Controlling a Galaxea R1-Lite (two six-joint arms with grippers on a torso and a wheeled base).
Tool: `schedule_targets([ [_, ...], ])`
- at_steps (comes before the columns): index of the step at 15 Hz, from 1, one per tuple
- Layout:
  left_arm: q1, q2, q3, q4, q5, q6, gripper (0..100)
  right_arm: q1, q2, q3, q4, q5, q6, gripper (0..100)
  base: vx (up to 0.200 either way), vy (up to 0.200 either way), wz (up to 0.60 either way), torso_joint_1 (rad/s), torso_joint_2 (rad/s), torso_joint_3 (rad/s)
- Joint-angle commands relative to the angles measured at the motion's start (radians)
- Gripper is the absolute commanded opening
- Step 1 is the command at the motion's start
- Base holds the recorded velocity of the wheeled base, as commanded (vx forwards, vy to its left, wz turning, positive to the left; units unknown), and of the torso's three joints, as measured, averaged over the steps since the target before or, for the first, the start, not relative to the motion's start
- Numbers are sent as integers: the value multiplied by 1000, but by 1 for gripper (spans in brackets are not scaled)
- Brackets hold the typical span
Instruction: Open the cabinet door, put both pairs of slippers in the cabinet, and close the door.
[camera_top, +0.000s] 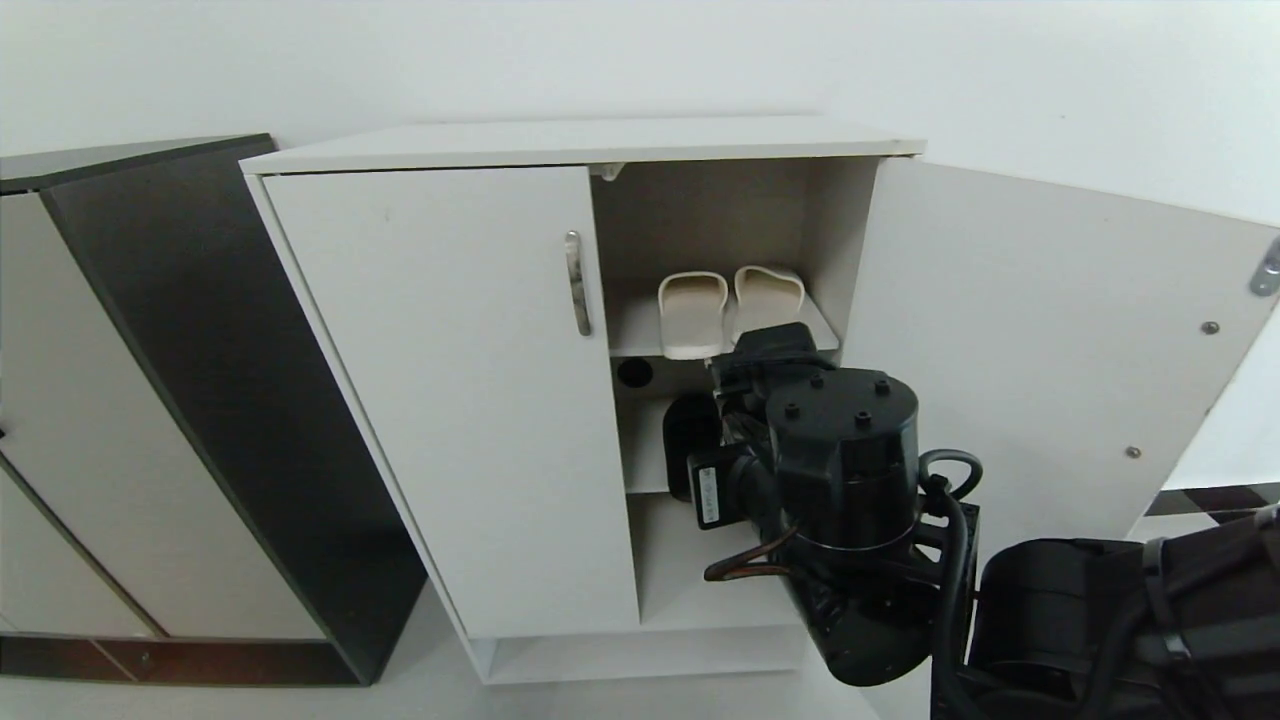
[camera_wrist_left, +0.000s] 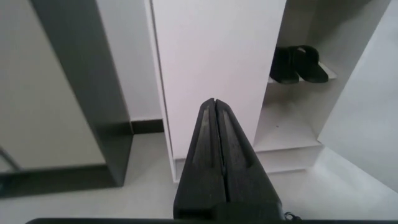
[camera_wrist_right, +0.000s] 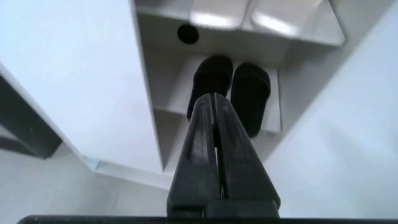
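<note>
The white cabinet (camera_top: 580, 140) is a boxy unit of smooth, matte board with a flat top panel. Its left door (camera_top: 450, 400) is shut and carries a slim, upright bar handle (camera_top: 576, 283) of brushed metal near its inner edge. Its right door (camera_top: 1030, 360) is swung wide open. The plain inner face of that door is dotted with small screw heads, and a metal fitting (camera_top: 1265, 268) on it is cut off by the picture's edge.

On the upper shelf the cream slippers (camera_top: 692, 312) lie side by side. They are slides with broad moulded straps, and their near ends reach slightly over the shelf's front lip. On the shelf below, the black slippers (camera_wrist_right: 252, 93) have the same slide shape and also lie side by side. In the head view the right arm covers most of them, leaving one rounded dark end showing. They look like soft moulded foam, though the surface is too dim to be sure. A round hole (camera_wrist_right: 187, 33) sits in the back panel just under the upper shelf.

The right gripper (camera_wrist_right: 215, 98) is in front of the open compartment, pointing toward the black pair. Its two long black fingers are pressed flat together with nothing between them. The left gripper (camera_wrist_left: 214, 102) faces the lower part of the shut door from well apart, its fingers likewise pressed together and holding nothing.

A dark cabinet (camera_top: 230, 400) with a pale front stands just beside the white one on the pale floor (camera_top: 420, 690).
</note>
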Motion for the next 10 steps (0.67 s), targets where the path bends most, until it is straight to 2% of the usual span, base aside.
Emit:
schedule_targets([
  [1, 0, 0, 0, 0, 0, 0, 0, -16, 13, 7, 0, 3, -1, 0, -200, 0, 0, 7, -2, 7],
  [5, 0, 0, 0, 0, 0, 0, 0, -27, 26, 18, -28, 15, 1, 0, -200, 0, 0, 4, 2, -1],
  [10, 0, 0, 0, 0, 0, 0, 0, -48, 32, 55, -131, 80, -8, 0, 0, 0, 0, 0, 0, 0],
])
